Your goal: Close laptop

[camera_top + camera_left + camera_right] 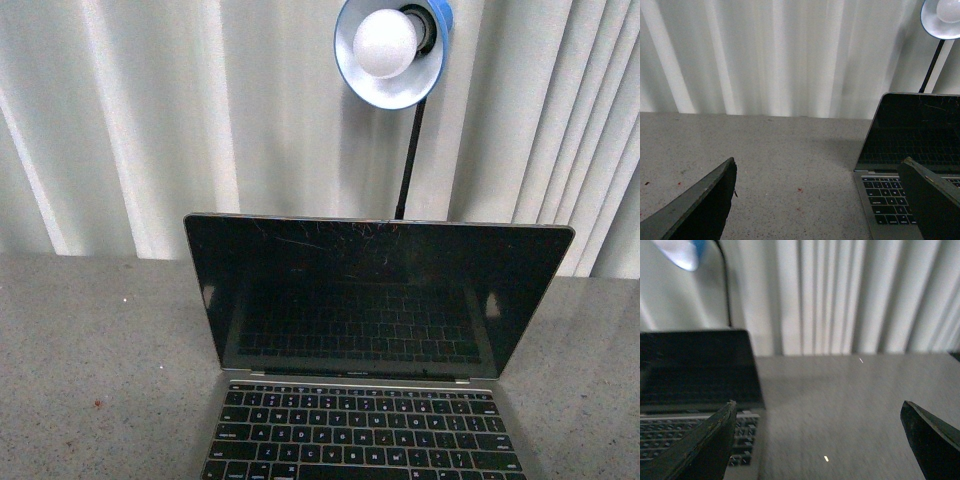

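silver-grey laptop point(370, 400) black screen, blue lamp point(392, 50), seemingly speckled grey table point(100, 350)

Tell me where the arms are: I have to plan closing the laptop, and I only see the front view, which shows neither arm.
Observer: The left tool is open and holds nothing. It sits off the left side of the laptop, with bare table showing between its fingers.
Operator: And the right one?
Observer: The right tool is open and holds nothing too. It is off the laptop's right edge. One finger shows in front of the keyboard's right end and the other over bare table.
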`<act>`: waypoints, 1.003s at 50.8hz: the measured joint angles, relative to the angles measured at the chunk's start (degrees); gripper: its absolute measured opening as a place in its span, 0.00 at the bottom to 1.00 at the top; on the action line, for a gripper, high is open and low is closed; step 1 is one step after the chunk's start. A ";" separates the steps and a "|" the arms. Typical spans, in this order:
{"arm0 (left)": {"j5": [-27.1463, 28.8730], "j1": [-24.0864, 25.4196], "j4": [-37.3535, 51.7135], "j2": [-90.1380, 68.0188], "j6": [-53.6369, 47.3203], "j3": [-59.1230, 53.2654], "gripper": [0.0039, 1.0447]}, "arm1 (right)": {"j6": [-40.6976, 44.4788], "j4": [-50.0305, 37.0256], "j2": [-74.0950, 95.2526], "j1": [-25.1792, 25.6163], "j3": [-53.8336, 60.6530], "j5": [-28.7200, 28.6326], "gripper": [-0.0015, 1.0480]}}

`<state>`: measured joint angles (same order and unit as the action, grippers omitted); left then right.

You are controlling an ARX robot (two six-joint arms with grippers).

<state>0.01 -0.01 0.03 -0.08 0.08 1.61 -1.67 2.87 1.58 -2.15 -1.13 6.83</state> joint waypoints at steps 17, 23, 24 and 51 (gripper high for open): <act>27.74 -10.10 -18.53 -14.16 20.79 6.10 0.94 | -4.90 -3.85 4.39 0.74 0.00 1.64 0.93; 27.36 -11.02 -15.15 -17.18 20.98 6.27 0.94 | -5.14 -9.16 8.39 3.61 0.00 -1.16 0.93; 27.23 -11.02 -14.67 -17.55 20.94 6.27 0.94 | -5.11 -10.47 9.64 4.07 0.00 -1.42 0.93; 16.33 -9.77 20.06 -56.76 -1.86 20.04 0.94 | 11.43 -52.39 60.37 9.46 -16.06 -7.61 0.93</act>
<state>16.34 -9.78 20.10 -56.84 -1.78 21.65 9.76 -49.52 61.95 7.31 -17.19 -0.78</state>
